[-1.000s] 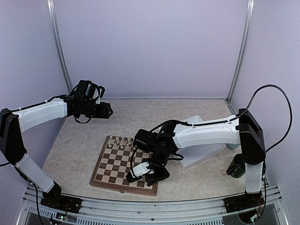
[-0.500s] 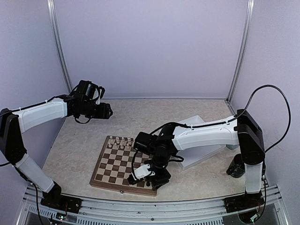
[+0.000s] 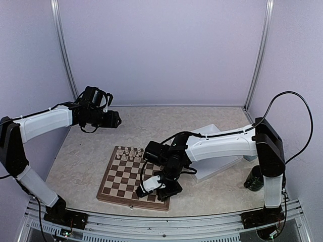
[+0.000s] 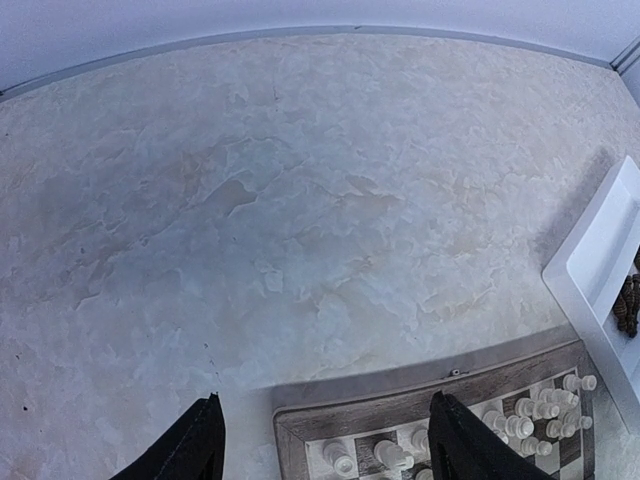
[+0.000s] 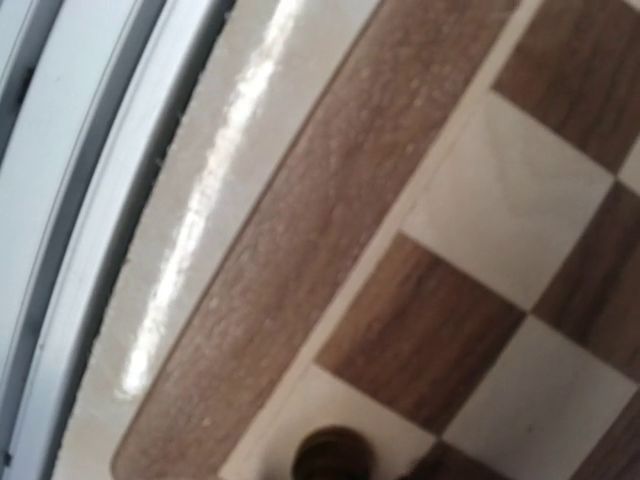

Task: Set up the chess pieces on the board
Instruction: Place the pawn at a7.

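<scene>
The board (image 3: 130,200) lies in front of the arms, with cream chess pieces (image 3: 129,153) along its far rows. My right gripper (image 3: 155,187) hangs low over the board's near right corner; its fingers do not show in the right wrist view. There, one dark piece (image 5: 333,458) stands on a light square by the rim (image 5: 280,250). My left gripper (image 4: 325,445) is open and empty, held high beyond the board's far left corner (image 4: 300,425), above cream pieces (image 4: 390,455).
A white tray (image 3: 222,169) sits right of the board under the right arm, and dark pieces (image 4: 628,305) lie in it. A metal rail (image 5: 60,150) runs along the table's near edge. Walls enclose the back and sides.
The right gripper has shifted slightly over the board's near right corner. The left arm has not moved.
</scene>
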Robot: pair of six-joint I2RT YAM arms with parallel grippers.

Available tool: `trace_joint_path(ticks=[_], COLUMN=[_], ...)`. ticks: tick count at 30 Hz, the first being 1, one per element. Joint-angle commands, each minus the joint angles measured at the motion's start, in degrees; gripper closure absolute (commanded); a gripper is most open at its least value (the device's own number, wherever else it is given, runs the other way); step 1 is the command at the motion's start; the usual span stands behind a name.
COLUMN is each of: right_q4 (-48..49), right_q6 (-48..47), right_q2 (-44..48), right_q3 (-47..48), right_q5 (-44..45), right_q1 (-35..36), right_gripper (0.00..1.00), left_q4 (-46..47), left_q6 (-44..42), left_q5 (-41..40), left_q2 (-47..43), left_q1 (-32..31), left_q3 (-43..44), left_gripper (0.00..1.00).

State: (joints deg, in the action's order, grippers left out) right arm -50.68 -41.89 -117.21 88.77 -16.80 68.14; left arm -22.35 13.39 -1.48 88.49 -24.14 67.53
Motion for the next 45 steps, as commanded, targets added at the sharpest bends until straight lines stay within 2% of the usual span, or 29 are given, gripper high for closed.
trace_joint_path(ticks=[1, 3, 9, 21, 31, 35, 39, 43, 45], right_q4=[2.0, 2.1, 2.4, 3.1, 3.9, 4.2, 4.5, 4.2, 4.0], right_q6=[1.6, 1.8, 1.7, 0.9, 1.0, 1.2, 1.3, 1.2, 1.2], right_q2=[-0.1, -0.4, 0.2, 2.6, 3.3, 3.0, 2.9, 3.2, 3.5], right_q3=[1.6, 1.9, 0.9, -2.9, -4.1, -4.0, -3.8, -3.6, -3.3], right_q5=[-0.6, -0.3, 1.3, 7.6, 8.8, 8.7, 8.8, 8.2, 7.6], right_q1=[0.9, 0.9, 0.9, -0.2, -1.3, -1.7, -1.8, -1.8, -1.9], right_gripper=[0.72, 0.81, 0.93, 0.97, 0.96, 0.94, 0.8, 0.73, 0.67], left_q4=[0.0, -0.1, -0.2, -0.2, -0.2, -0.2, -0.3, -0.5, -0.4], left_q6=[-0.6, -0.6, -0.6, -0.5, -0.4, -0.4, -0.4, -0.4, -0.4], left_q5=[0.9, 0.9, 1.0, 1.1, 2.5, 2.7, 2.9, 3.0, 3.0], left_q2=[-1.0, -1.0, -0.9, -0.6, -0.3, -0.3, -0.1, 0.0, -0.1], left_q1=[0.1, 0.1, 0.1, 0.1, 0.1, 0.1, 0.1, 0.1, 0.1], left_q3=[-0.2, -0.2, -0.2, -0.1, -0.2, -0.1, 0.0, 0.0, 0.1], left_gripper=[0.31, 0.31, 0.31, 0.31, 0.31, 0.31, 0.31, 0.31, 0.31])
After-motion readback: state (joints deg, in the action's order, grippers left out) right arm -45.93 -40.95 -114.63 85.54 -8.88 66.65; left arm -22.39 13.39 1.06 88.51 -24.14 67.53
